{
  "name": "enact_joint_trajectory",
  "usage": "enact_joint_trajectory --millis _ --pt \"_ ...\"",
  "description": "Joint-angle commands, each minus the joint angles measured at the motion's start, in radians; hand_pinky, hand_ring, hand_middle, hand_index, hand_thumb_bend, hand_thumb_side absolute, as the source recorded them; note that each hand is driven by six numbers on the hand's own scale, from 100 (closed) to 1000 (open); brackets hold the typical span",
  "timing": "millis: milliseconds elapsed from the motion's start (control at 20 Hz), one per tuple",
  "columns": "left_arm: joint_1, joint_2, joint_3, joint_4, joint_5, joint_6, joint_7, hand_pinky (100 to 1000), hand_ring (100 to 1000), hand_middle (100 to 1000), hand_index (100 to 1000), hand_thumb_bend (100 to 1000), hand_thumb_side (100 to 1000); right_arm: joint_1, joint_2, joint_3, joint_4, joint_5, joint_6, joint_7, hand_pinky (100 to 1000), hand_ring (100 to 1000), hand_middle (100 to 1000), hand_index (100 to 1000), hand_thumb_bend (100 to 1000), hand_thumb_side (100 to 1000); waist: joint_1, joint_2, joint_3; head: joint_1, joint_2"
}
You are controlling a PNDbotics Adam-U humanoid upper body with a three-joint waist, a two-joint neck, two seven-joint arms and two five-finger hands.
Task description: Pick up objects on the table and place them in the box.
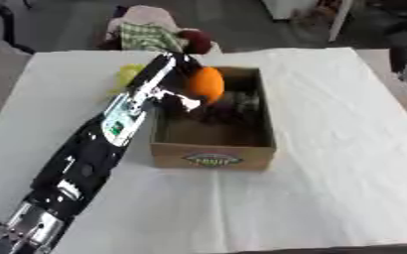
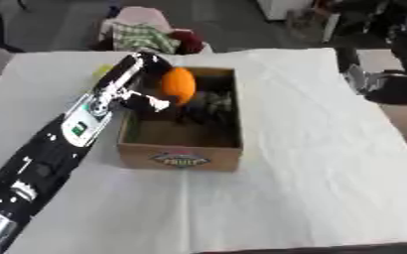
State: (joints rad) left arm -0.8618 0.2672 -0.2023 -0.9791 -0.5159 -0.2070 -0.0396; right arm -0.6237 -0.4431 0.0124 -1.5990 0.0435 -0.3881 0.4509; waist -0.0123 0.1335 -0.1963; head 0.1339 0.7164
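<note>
Left hand (image 1: 182,94) reaching over the open brown cardboard box (image 1: 212,159), its fingers blurring into shadow, seemingly wrapping the smooth round orange fruit (image 1: 206,84) above the box's far left corner, dark lumpy things (image 1: 233,106) inside hard to identify, yellow-green rounded object (image 1: 127,74) half hiding behind the arm, wrinkled white tablecloth (image 1: 328,149) lying beneath.

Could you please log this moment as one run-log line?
left robot hand: holding orange over box | right robot hand: in view at far right | yellow-green object: on table
</note>
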Motion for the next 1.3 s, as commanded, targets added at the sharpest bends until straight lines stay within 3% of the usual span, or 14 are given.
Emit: enact_joint_trajectory --millis 50,350,550,800,1300 --pt "-0.013 0.065 0.019 -0.068 0.039 0.028 0.023 737 708 660 737 805 111 -0.01 -0.021 -0.011 -0.015 -0.001 0.002 0.001 758 922 811 858 100 236 0.001 -0.017 0.004 -0.003 -0.008" --pt "-0.005 0.19 0.062 -0.17 0.098 0.117 0.053 730 701 653 741 802 100 -0.003 -0.03 -0.015 -0.009 0.007 0.004 -0.003 758 922 810 857 100 236 0.005 -0.024 0.02 -0.015 -0.005" --pt "0.009 0.238 0.097 -0.142 0.072 0.195 0.059 716 678 641 737 810 115 0.001 -0.033 -0.015 -0.006 0.009 0.005 -0.005 758 923 810 856 100 238 0.009 -0.028 0.027 -0.02 -0.003" --pt "0.034 0.239 0.119 -0.022 -0.004 0.25 0.06 718 684 650 743 816 148 0.001 -0.031 -0.012 -0.004 0.01 0.005 0.001 758 924 810 857 100 235 0.009 -0.027 0.028 -0.025 -0.003" --pt "0.032 0.156 0.135 0.158 -0.101 0.262 0.089 710 674 632 737 827 214 0.002 -0.023 -0.01 -0.002 0.008 0.003 0.006 760 927 811 858 100 234 0.004 -0.022 0.018 -0.022 -0.006"
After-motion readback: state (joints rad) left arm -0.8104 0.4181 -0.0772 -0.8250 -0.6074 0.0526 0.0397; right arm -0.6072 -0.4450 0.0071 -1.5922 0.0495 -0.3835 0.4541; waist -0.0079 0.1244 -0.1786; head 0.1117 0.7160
